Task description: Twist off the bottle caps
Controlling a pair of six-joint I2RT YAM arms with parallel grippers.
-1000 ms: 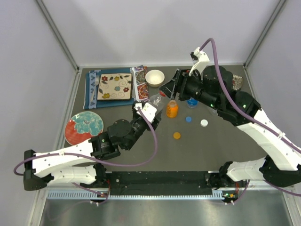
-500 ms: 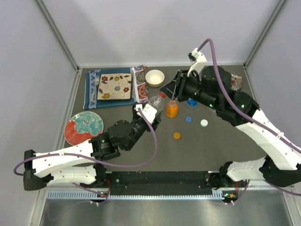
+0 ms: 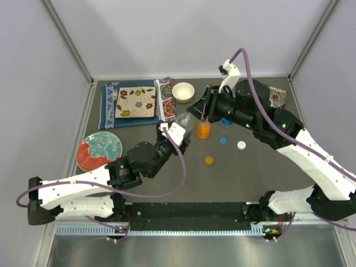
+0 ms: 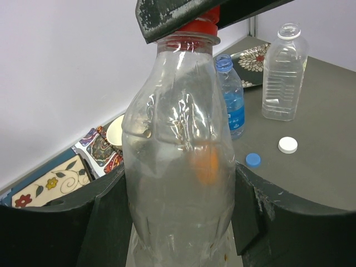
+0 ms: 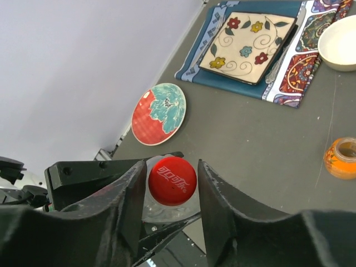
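My left gripper is shut on the slim clear bottle and holds it upright, left of the table's middle. Its red cap is on. My right gripper hangs over it with the jaws on either side of the cap and a thin gap showing on each side. The orange bottle, the blue-tinted bottle and the wide clear bottle stand uncapped. The blue cap, the white cap and the orange cap lie loose on the table.
A white bowl and a flowered tile on a blue cloth lie at the back left. A red and teal plate lies at the left. A small patterned dish sits at the back right.
My right gripper has moved slightly left, over the red cap. My left gripper and its bottle have stayed in place.
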